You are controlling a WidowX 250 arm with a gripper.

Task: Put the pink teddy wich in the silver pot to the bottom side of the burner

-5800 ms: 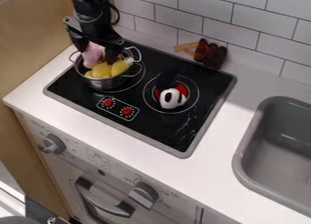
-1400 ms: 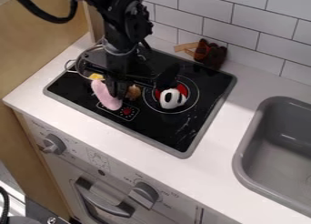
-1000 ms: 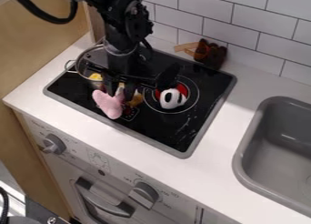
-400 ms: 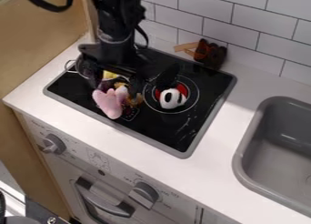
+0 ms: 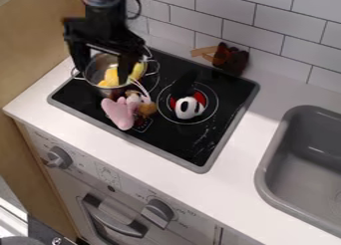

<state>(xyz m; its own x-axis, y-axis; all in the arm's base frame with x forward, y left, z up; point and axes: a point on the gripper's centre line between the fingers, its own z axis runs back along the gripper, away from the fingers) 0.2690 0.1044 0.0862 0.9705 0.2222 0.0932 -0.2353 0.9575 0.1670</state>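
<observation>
My open gripper is above the pot; the pink teddy lies in front, probably as the task requires.

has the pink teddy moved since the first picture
Yes: the pink teddy has come forward, out of the silver pot, onto the cooktop, over the knob panel.

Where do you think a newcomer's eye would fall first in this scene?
Probably on the black hand, open above the silver pot with yellow things inside. Next would come the pink teddy, lying on the black stovetop just below the pot, and the black-and-white toy on the right-hand burner.
</observation>
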